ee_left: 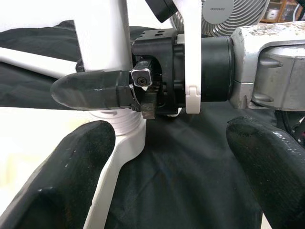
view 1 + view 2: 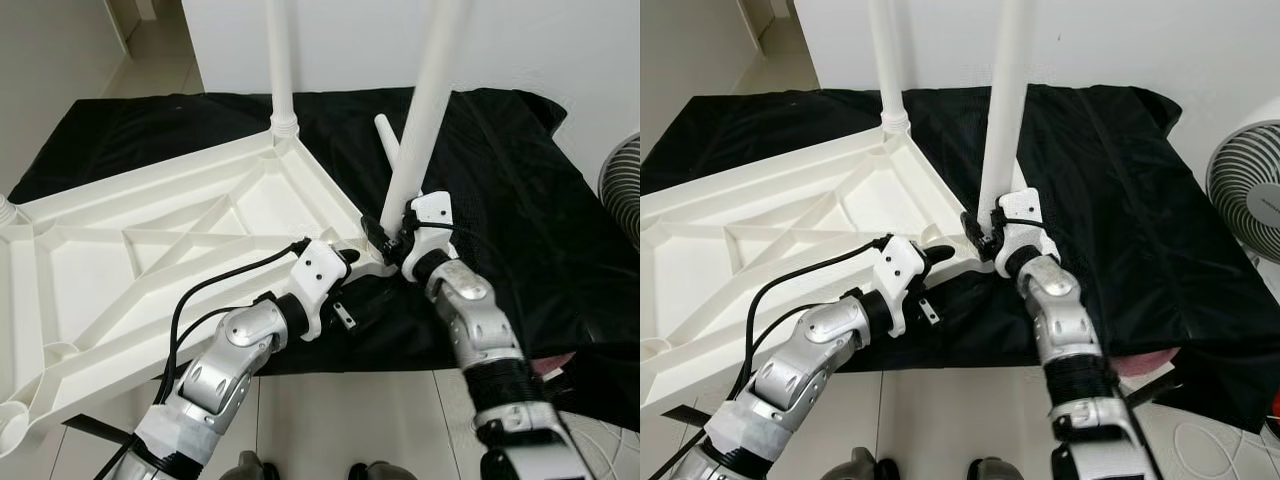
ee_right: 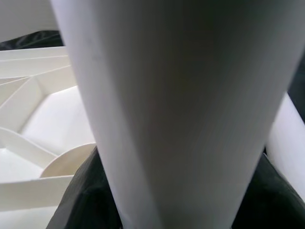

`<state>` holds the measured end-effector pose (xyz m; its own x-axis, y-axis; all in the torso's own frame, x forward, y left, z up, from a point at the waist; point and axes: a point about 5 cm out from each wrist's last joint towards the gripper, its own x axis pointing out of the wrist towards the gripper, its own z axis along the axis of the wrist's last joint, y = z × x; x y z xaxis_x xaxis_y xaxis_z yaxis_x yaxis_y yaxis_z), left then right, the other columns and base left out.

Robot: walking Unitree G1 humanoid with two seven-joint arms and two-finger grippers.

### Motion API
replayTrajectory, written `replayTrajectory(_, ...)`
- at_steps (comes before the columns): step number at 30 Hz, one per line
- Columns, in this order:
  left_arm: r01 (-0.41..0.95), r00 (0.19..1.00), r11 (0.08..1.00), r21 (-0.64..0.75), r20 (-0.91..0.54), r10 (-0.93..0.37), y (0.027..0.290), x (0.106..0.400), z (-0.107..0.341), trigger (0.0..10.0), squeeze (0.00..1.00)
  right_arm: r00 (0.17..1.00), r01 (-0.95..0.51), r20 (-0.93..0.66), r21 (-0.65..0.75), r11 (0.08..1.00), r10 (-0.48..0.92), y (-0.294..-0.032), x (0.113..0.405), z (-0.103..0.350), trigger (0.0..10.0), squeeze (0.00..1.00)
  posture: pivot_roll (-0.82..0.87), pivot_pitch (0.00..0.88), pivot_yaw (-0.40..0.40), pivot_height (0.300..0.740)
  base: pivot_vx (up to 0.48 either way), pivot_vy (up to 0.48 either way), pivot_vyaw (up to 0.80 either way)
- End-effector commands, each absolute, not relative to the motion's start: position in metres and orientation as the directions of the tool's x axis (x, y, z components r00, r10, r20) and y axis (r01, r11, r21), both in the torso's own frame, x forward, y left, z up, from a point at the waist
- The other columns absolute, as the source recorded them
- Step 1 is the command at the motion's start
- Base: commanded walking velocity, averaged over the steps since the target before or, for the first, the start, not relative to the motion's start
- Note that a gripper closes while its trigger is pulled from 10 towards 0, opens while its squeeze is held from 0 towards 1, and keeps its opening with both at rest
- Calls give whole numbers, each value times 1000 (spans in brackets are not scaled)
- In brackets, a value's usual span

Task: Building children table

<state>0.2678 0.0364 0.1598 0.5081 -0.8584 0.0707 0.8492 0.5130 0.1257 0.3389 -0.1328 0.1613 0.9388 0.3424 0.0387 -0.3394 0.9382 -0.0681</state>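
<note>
Right end effector [image 2: 392, 238] clamped on table leg [image 2: 425, 110], left end effector [image 2: 940, 255] spread apart beside tabletop [image 2: 150, 250]

A black cloth [image 2: 520, 200] lies spread over a table on the pale tiled floor [image 2: 350, 420], wrinkled and running back to a white wall [image 2: 560, 50]. A round white fan [image 2: 1245, 190] stands on the floor just past the cloth's edge, well off to the right of the fingers. A reddish-pink object [image 2: 1145, 362] peeks from under the cloth's near edge, nearer than the fingers and to their right.
</note>
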Motion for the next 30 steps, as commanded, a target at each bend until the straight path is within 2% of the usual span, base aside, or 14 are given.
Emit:
replayTrajectory(1,873,469,471,123,48,-882,34,264,156,10000,0,970,-240,-56,-37,970,238,-136,332,139,10000,0,-116,85,38,740,0,0,0)
replayTrajectory(2,873,469,471,123,48,-882,34,264,156,10000,0,970,-240,-56,-37,970,238,-136,332,139,10000,0,-116,85,38,740,0,0,0)
replayTrajectory(4,875,466,469,124,49,-883,34,264,156,10000,0,994,-95,-55,-12,995,94,-134,326,138,10000,0,-116,85,38,740,0,0,0)
replayTrajectory(5,875,466,469,124,49,-883,34,264,156,10000,0,994,-95,-55,-12,995,94,-134,326,138,10000,0,-116,85,38,740,0,0,0)
replayTrajectory(7,875,465,467,124,51,-884,33,264,156,10000,0,998,17,-55,3,1000,-17,-131,320,139,10000,0,-122,76,33,740,0,0,0)
replayTrajectory(15,876,464,467,124,54,-884,32,265,156,10000,0,998,36,-48,37,999,-35,-125,317,145,10000,0,-123,69,30,740,0,0,0)
replayTrajectory(16,876,463,466,125,54,-885,32,264,156,10000,0,999,28,-35,44,999,-26,-126,318,147,10000,1000,-123,69,30,740,0,0,0)
replayTrajectory(21,874,466,469,125,56,-883,32,265,157,10000,0,1000,-13,15,65,998,12,-129,319,155,10000,1000,-122,68,28,740,0,0,0)
replayTrajectory(24,873,468,471,128,54,-882,32,265,156,10000,0,998,-62,12,21,998,62,-134,321,158,10000,1000,-122,68,28,740,0,0,0)
replayTrajectory(25,872,469,472,128,54,-882,32,265,156,10000,0,996,-84,12,6,996,84,-136,323,159,10000,561,-124,75,27,740,0,0,0)
replayTrajectory(26,872,469,472,128,54,-881,32,265,156,10000,0,993,-117,14,4,993,117,-137,325,160,10000,0,-124,75,27,740,0,0,0)
replayTrajectory(30,872,469,472,126,56,-881,32,266,157,10000,0,974,-225,16,-48,973,226,-141,332,164,10000,0,-124,76,32,740,0,0,0)
